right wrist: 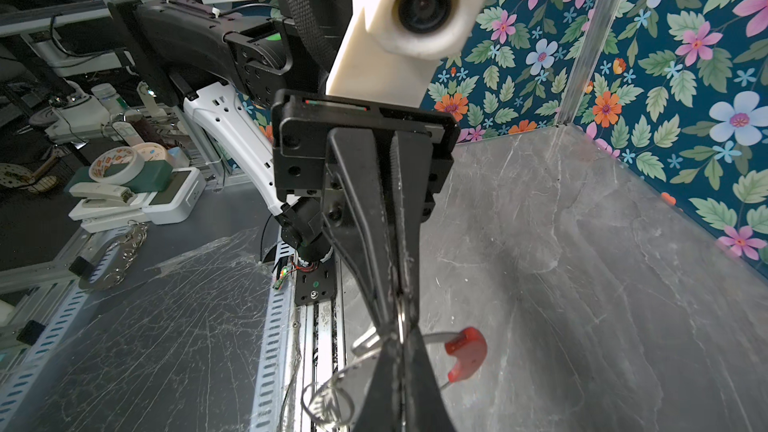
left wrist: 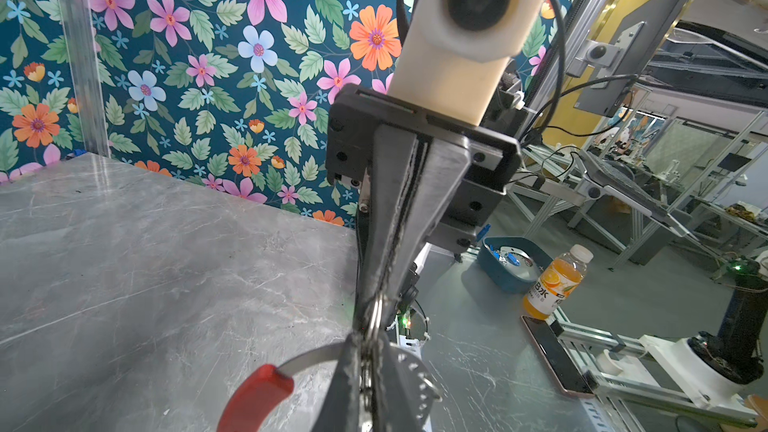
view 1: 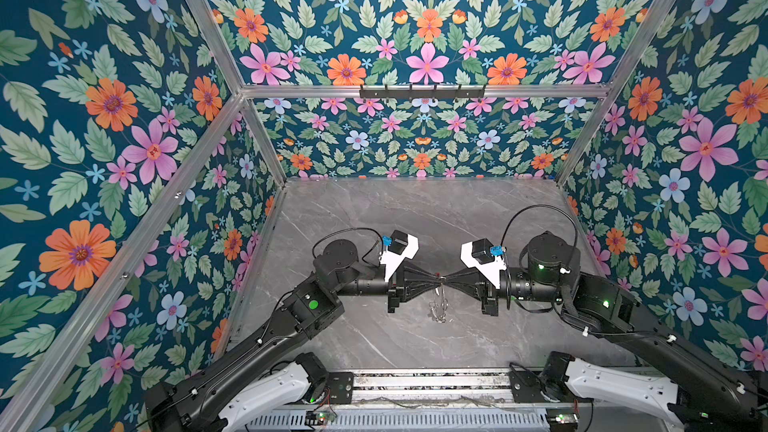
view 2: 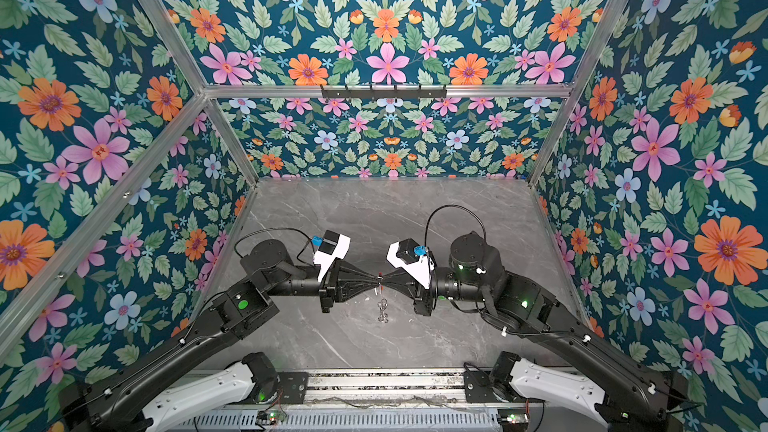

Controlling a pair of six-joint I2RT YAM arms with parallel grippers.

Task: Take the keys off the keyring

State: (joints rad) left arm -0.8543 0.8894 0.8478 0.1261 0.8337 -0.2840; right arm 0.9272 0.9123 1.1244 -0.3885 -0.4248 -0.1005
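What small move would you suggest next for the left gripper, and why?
I would probably ease the left gripper slowly away from the right gripper. Both are shut tip to tip: the left seems to hold the red-sleeved keyring up, the right seems to pinch a small split ring, and the keys dangle below. A gentle pull may slide that ring off.

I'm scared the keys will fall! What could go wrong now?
1. The left gripper and right gripper pinch the keyring tip to tip, above the table. If they pull apart, it might slip out and drop.
2. The keys dangle loose underneath, so they may swing or tangle.
3. The two grippers nearly touch and could bump.
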